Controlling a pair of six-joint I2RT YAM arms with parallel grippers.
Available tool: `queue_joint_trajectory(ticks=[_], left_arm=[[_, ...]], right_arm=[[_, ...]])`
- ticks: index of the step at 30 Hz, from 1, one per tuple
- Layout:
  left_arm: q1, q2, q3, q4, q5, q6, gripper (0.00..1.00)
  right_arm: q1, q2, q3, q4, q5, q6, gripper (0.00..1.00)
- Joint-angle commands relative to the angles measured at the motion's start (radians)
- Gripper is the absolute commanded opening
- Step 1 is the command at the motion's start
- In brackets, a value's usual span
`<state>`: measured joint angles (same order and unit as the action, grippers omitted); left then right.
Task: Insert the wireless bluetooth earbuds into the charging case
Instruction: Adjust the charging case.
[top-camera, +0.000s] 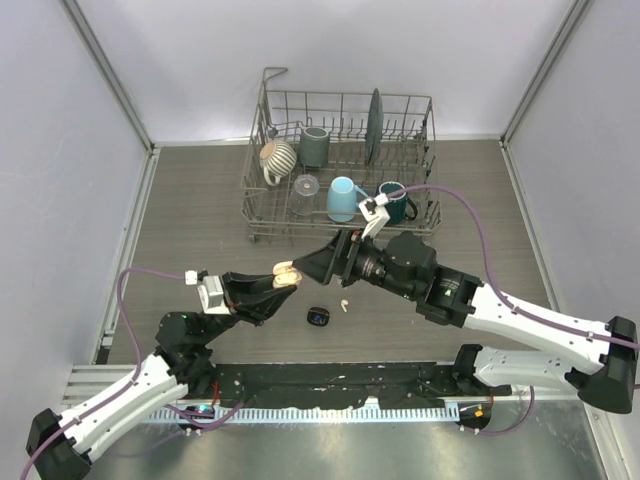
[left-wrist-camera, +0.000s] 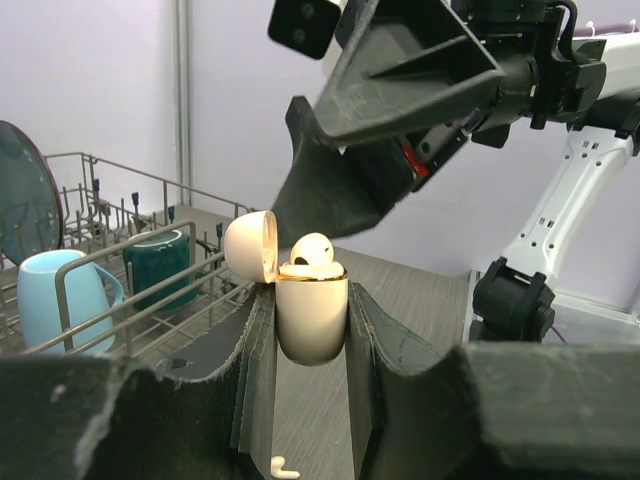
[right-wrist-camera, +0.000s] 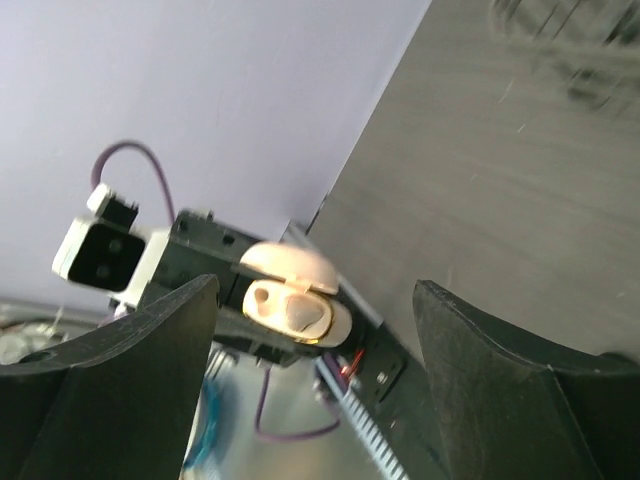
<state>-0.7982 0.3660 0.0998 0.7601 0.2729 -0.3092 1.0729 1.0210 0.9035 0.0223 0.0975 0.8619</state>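
Note:
My left gripper (top-camera: 277, 284) (left-wrist-camera: 312, 302) is shut on a cream-pink charging case (top-camera: 288, 273) (left-wrist-camera: 312, 322) and holds it upright above the table. The lid (left-wrist-camera: 250, 245) is hinged open. One cream earbud (left-wrist-camera: 313, 250) (right-wrist-camera: 306, 315) sits in the case (right-wrist-camera: 296, 306). My right gripper (top-camera: 306, 265) (right-wrist-camera: 318, 292) is open just beyond the case, and its dark fingers (left-wrist-camera: 335, 195) hang over the case mouth with nothing between them. Another cream earbud (top-camera: 344, 303) (left-wrist-camera: 283, 466) lies loose on the table below.
A small black case (top-camera: 318, 317) lies on the table near the loose earbud. At the back stands a wire dish rack (top-camera: 262, 215) holding a light blue mug (top-camera: 343, 197) (left-wrist-camera: 45, 295), a dark teal mug (top-camera: 394, 203) (left-wrist-camera: 160, 265), a grey cup (top-camera: 314, 146), a striped cup (top-camera: 277, 156) and a dark plate (top-camera: 373, 124).

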Motion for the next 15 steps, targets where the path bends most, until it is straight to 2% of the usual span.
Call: queue_joint_trajectory(ticks=[1, 13, 15], left_arm=[[0.002, 0.031, 0.018, 0.096, 0.012, 0.009, 0.00], [0.002, 0.096, 0.047, 0.143, 0.037, 0.002, 0.00], [0.002, 0.097, 0.048, 0.150, 0.040, -0.001, 0.00]], right_arm=[[-0.007, 0.022, -0.031, 0.099, -0.228, 0.117, 0.84], [-0.031, 0.071, -0.103, 0.231, -0.272, 0.227, 0.85], [-0.033, 0.074, -0.113, 0.252, -0.275, 0.233, 0.82]])
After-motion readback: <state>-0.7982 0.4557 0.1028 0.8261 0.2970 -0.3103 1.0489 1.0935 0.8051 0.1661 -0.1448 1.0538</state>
